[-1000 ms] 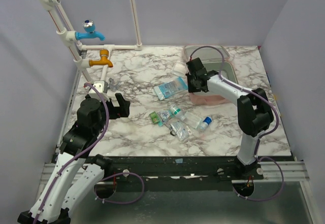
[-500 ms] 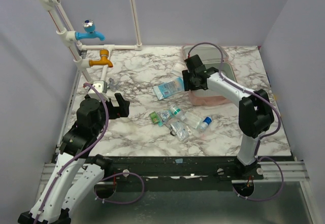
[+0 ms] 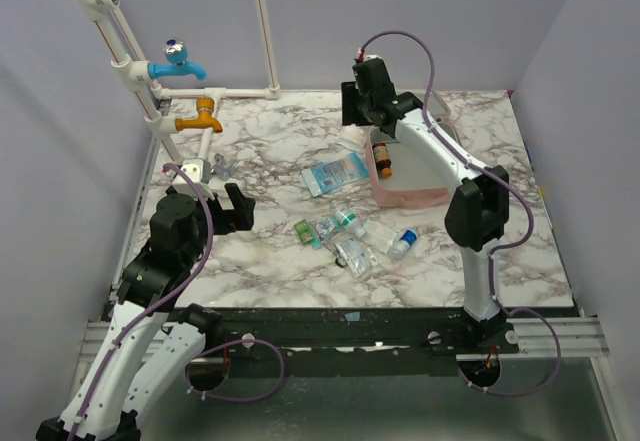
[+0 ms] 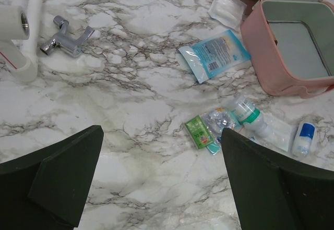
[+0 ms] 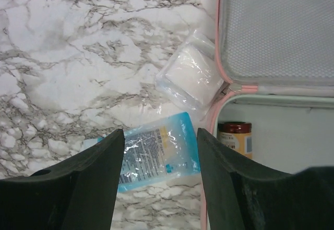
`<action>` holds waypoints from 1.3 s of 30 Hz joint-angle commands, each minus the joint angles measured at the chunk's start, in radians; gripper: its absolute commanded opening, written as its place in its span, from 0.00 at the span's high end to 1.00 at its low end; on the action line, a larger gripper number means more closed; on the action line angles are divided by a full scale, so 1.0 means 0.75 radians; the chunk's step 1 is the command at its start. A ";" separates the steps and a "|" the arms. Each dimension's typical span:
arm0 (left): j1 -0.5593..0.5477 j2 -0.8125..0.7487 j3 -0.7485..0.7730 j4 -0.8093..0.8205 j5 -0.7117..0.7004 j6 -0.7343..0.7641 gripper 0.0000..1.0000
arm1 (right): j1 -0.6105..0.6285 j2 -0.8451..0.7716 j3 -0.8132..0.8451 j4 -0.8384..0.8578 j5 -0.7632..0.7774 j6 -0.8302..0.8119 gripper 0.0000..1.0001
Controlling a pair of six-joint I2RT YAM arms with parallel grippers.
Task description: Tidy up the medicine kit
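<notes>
The medicine kit [image 3: 412, 193] is a pale pink zip case lying open at the back right, its mesh lid [image 5: 276, 26] folded back. An orange-capped bottle [image 3: 385, 160] lies inside it [image 5: 235, 136]. My right gripper [image 3: 353, 108] hangs open and empty, high above the kit's left edge. Below it lie a blue packet [image 5: 156, 154] and a white gauze packet [image 5: 190, 76]. My left gripper [image 3: 242, 208] stands wide open and empty over bare marble at the left [image 4: 160, 136].
Loose items lie in front of the kit: a green sachet [image 4: 198, 132], a green-banded bottle [image 4: 245, 112], a blue-capped bottle [image 4: 302, 137] and blister packets [image 3: 355, 254]. White pipes with taps [image 3: 185, 91] and a metal fitting [image 4: 68, 41] stand at the back left.
My right gripper has opened, left the orange-capped bottle in the kit, and risen up and back. The left arm has not moved.
</notes>
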 commanded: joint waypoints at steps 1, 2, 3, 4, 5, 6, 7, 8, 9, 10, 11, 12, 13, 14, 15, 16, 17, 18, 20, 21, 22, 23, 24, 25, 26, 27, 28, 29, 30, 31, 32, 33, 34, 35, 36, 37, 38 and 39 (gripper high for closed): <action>0.013 -0.007 0.019 -0.006 0.028 -0.015 0.01 | 0.013 0.196 0.185 -0.103 -0.014 0.024 0.39; 0.015 -0.004 0.017 -0.005 0.031 -0.015 0.01 | 0.014 0.227 0.223 -0.102 -0.017 0.028 0.38; 0.016 -0.003 0.017 -0.004 0.031 -0.014 0.01 | 0.014 0.253 0.251 -0.099 -0.021 0.031 0.38; 0.017 -0.001 0.017 -0.004 0.031 -0.016 0.01 | 0.013 0.280 0.272 -0.094 -0.026 0.032 0.37; 0.019 -0.001 0.017 -0.004 0.031 -0.015 0.01 | 0.014 0.302 0.292 -0.088 -0.033 0.035 0.37; 0.023 -0.002 0.017 -0.003 0.031 -0.017 0.01 | 0.014 0.331 0.310 -0.088 -0.040 0.038 0.37; 0.025 0.000 0.016 -0.004 0.031 -0.017 0.01 | 0.014 0.362 0.334 -0.088 -0.049 0.038 0.37; 0.026 0.001 0.016 -0.004 0.031 -0.017 0.01 | 0.015 0.386 0.351 -0.088 -0.057 0.039 0.37; 0.028 0.001 0.015 -0.003 0.031 -0.017 0.02 | 0.014 0.416 0.369 -0.088 -0.058 0.037 0.37; 0.029 0.001 0.016 -0.004 0.031 -0.017 0.01 | 0.014 0.439 0.381 -0.087 -0.058 0.038 0.37; 0.030 0.004 0.015 -0.003 0.032 -0.017 0.01 | 0.014 0.464 0.392 -0.086 -0.058 0.039 0.37; 0.030 0.004 0.015 -0.004 0.034 -0.017 0.01 | 0.014 0.482 0.402 -0.082 -0.061 0.037 0.36; 0.032 0.003 0.015 -0.004 0.036 -0.017 0.01 | 0.014 0.500 0.405 -0.075 -0.065 0.039 0.36; 0.032 0.006 0.015 -0.003 0.038 -0.017 0.01 | 0.014 0.514 0.405 -0.063 -0.070 0.035 0.37; 0.033 0.007 0.015 -0.001 0.041 -0.017 0.01 | 0.013 0.527 0.404 -0.054 -0.072 0.033 0.36; 0.034 0.010 0.015 -0.001 0.043 -0.017 0.01 | 0.013 0.543 0.406 -0.042 -0.070 0.028 0.36; 0.034 0.011 0.016 0.000 0.043 -0.017 0.01 | 0.014 0.556 0.410 -0.035 -0.065 0.020 0.36; 0.034 0.012 0.016 0.000 0.043 -0.017 0.01 | 0.014 0.572 0.419 -0.033 -0.057 0.011 0.37; 0.036 0.014 0.015 -0.001 0.043 -0.017 0.01 | 0.014 0.604 0.447 -0.030 -0.043 -0.004 0.36; 0.037 0.014 0.014 -0.003 0.043 -0.015 0.01 | 0.013 0.617 0.458 -0.027 -0.037 -0.015 0.37; 0.039 0.013 0.016 -0.004 0.043 -0.016 0.01 | 0.015 0.629 0.463 -0.018 -0.030 -0.026 0.36; 0.040 0.014 0.017 -0.003 0.043 -0.015 0.01 | 0.014 0.636 0.460 0.000 -0.023 -0.035 0.36; 0.042 0.014 0.017 -0.004 0.043 -0.015 0.01 | 0.014 0.640 0.455 0.017 -0.016 -0.043 0.36; 0.044 0.013 0.017 -0.004 0.043 -0.015 0.01 | 0.014 0.647 0.453 0.034 -0.004 -0.054 0.36; 0.045 0.013 0.017 -0.003 0.043 -0.015 0.02 | 0.015 0.651 0.451 0.046 0.005 -0.065 0.37; 0.046 0.014 0.017 -0.004 0.043 -0.015 0.01 | 0.015 0.657 0.448 0.065 0.014 -0.078 0.37; 0.046 0.013 0.017 -0.003 0.043 -0.015 0.02 | 0.015 0.659 0.446 0.078 0.022 -0.087 0.37; 0.048 0.014 0.017 -0.004 0.043 -0.015 0.02 | 0.016 0.662 0.443 0.090 0.031 -0.095 0.37; 0.048 0.016 0.017 -0.004 0.043 -0.015 0.02 | 0.015 0.663 0.439 0.101 0.037 -0.103 0.37; 0.049 0.017 0.017 -0.003 0.043 -0.013 0.01 | 0.017 0.658 0.428 0.116 0.034 -0.111 0.37; 0.050 0.019 0.017 -0.004 0.043 -0.014 0.01 | 0.016 0.653 0.415 0.137 0.035 -0.116 0.37; 0.050 0.019 0.017 -0.004 0.044 -0.013 0.01 | 0.016 0.645 0.404 0.150 0.037 -0.123 0.37; 0.052 0.021 0.017 -0.003 0.045 -0.013 0.01 | 0.017 0.640 0.392 0.167 0.038 -0.126 0.37; 0.052 0.023 0.017 -0.003 0.047 -0.013 0.02 | 0.017 0.633 0.380 0.184 0.046 -0.129 0.37; 0.052 0.025 0.018 0.000 0.050 -0.013 0.01 | 0.018 0.631 0.373 0.201 0.055 -0.134 0.37; 0.052 0.029 0.018 0.000 0.054 -0.013 0.01 | 0.018 0.635 0.373 0.212 0.067 -0.143 0.37; 0.053 0.033 0.017 0.000 0.055 -0.013 0.01 | 0.018 0.645 0.382 0.217 0.086 -0.152 0.37; 0.054 0.033 0.017 0.001 0.055 -0.013 0.01 | 0.018 0.658 0.398 0.214 0.108 -0.158 0.37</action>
